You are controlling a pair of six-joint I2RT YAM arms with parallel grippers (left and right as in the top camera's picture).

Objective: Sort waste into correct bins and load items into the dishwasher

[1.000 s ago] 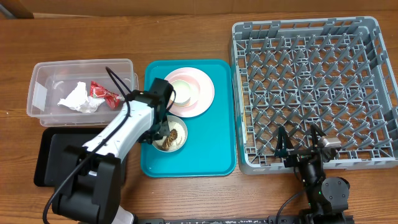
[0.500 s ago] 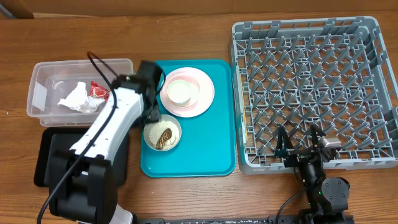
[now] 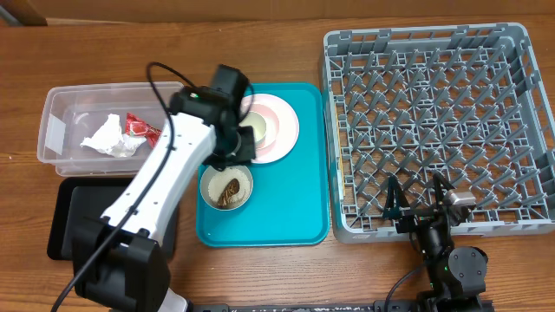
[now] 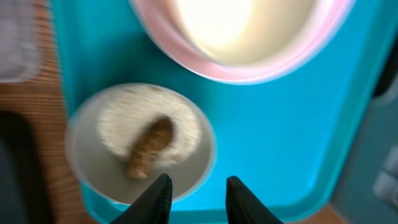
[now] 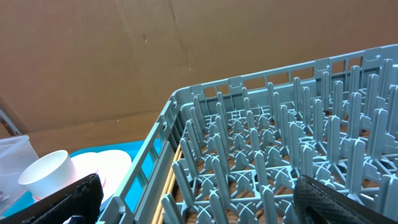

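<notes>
Over the teal tray (image 4: 273,143), slightly spread left fingers (image 4: 159,198) frame the rim of the grey bowl (image 4: 90,155)

**Stuff you can't make out**

Left wrist view is all motion smear; the grey bowl (image 4: 78,149) has a fuzzy rim and the food scraps (image 4: 148,148) are just a brown blob; pink plate (image 4: 180,50) runs off the top edge; overhead, the left arm (image 3: 165,173) covers part of that plate and the black tray (image 3: 69,208); right wrist view crops the dish rack (image 5: 261,155).
</notes>
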